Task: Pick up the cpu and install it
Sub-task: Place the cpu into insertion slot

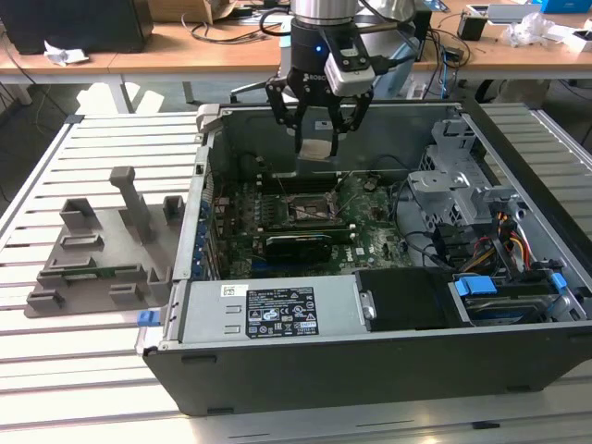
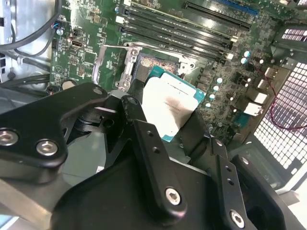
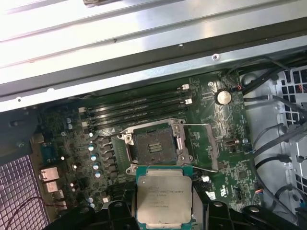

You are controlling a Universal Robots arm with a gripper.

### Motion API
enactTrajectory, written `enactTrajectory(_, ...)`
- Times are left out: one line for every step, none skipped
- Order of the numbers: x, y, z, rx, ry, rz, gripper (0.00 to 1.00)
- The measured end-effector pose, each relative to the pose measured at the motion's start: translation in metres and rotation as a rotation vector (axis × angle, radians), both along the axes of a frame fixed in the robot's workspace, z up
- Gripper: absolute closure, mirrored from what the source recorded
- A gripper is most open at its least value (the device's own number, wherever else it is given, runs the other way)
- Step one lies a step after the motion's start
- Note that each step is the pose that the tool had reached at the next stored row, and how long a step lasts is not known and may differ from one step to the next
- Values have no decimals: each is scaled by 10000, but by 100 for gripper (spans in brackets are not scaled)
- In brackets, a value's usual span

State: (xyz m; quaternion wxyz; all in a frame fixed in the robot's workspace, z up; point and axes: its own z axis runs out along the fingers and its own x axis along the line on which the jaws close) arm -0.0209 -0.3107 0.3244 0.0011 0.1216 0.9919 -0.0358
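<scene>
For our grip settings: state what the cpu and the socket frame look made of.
The cpu: silver metal lid, dull sheen, on a thin green board, probably laminate. The socket frame: seemingly bare steel, bright, glinting at its edges.

Arm [image 1: 324, 17] enters from the top of the exterior view, last link vertical. Gripper [image 1: 317, 141] points straight down from the wrist. A small blue light is lit on the gripper body. Black linkage fingers [image 1: 280, 102] spread outward at the knuckles, then angle in toward the tips. Jaws are closed on two opposite edges of the cpu [image 2: 169, 106], held level with its metal top toward the wrist. In both wrist views a black finger [image 3: 119, 212] sits on either side of the chip.
</scene>
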Motion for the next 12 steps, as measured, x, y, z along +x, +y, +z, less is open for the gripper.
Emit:
enactTrajectory(0, 0, 0, 0, 0, -114, 45)
enactTrajectory(0, 0, 0, 0, 0, -213, 45)
enactTrajectory(0, 0, 0, 0, 0, -330, 45)
enactTrajectory(0, 0, -1, 0, 0, -415, 45)
enactTrajectory(0, 0, -1, 0, 0, -475, 45)
enactTrajectory(0, 0, -1, 0, 0, -604, 45)
enactTrajectory(0, 0, -1, 0, 0, -707, 45)
enactTrajectory(0, 0, -2, 0, 0, -768, 45)
enactTrajectory(0, 0, -2, 0, 0, -828, 45)
enactTrajectory(0, 0, -2, 0, 0, -926, 45)
enactTrajectory(0, 0, -2, 0, 0, -997, 45)
enactTrajectory(0, 0, -2, 0, 0, -1054, 45)
